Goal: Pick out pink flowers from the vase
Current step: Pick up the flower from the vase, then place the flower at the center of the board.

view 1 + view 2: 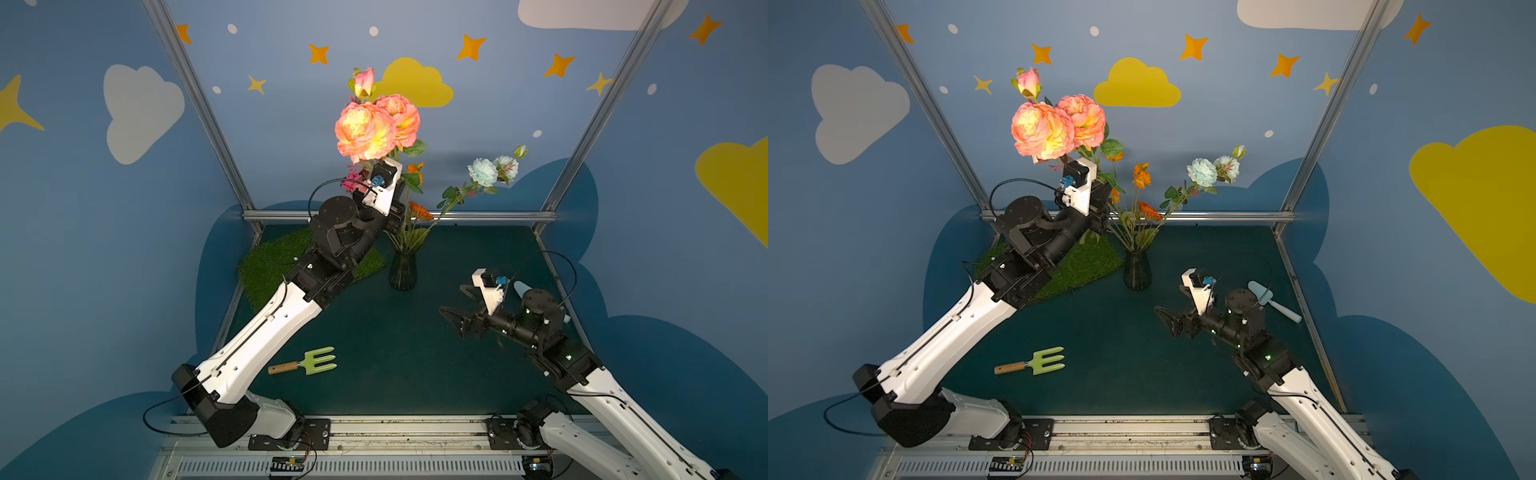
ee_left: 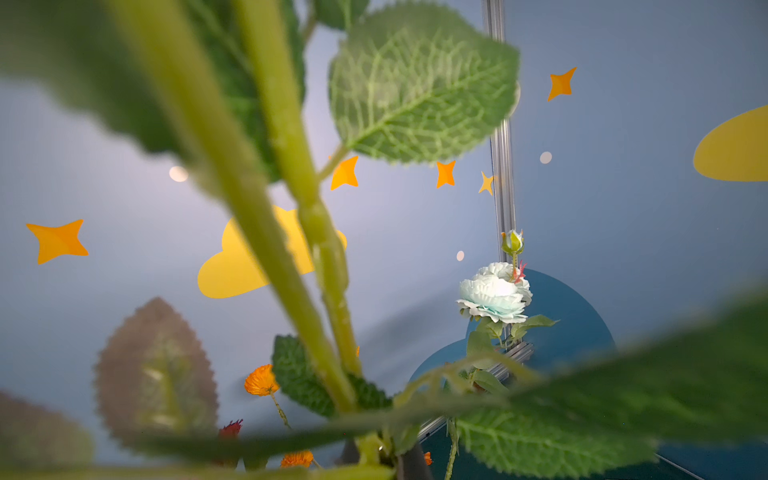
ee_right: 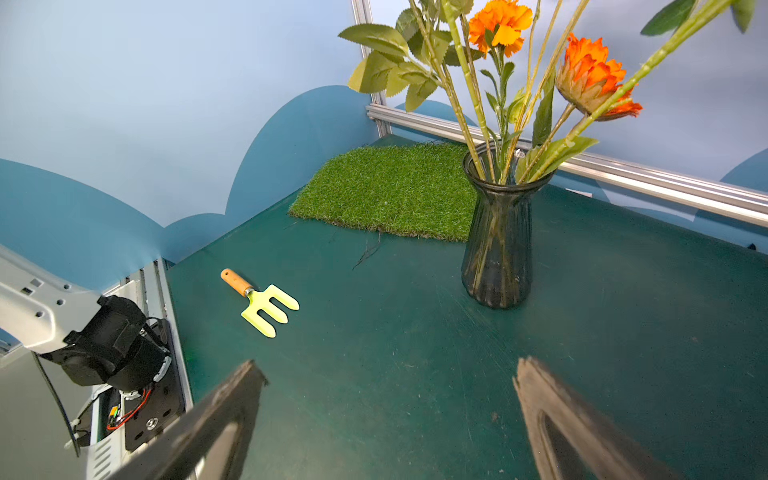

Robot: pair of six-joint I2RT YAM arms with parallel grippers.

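The left gripper (image 1: 1100,208) is raised above the patch of green artificial turf (image 1: 1084,266) at the bench's far left corner, its jaws closed on the green stems (image 2: 291,174) of the peach-pink ruffled flowers (image 1: 365,131) — those blooms stand high above the small dark ribbed glass vase (image 3: 498,245), which sits near the middle of the far edge. Orange flowers (image 3: 594,75) and pale blue blooms (image 1: 484,171) are in the vase. The right gripper (image 3: 386,419) hovers low near the right edge, jaws spread wide and empty. A light green hand fork with a wooden handle (image 1: 309,362) lies toward the near left edge.
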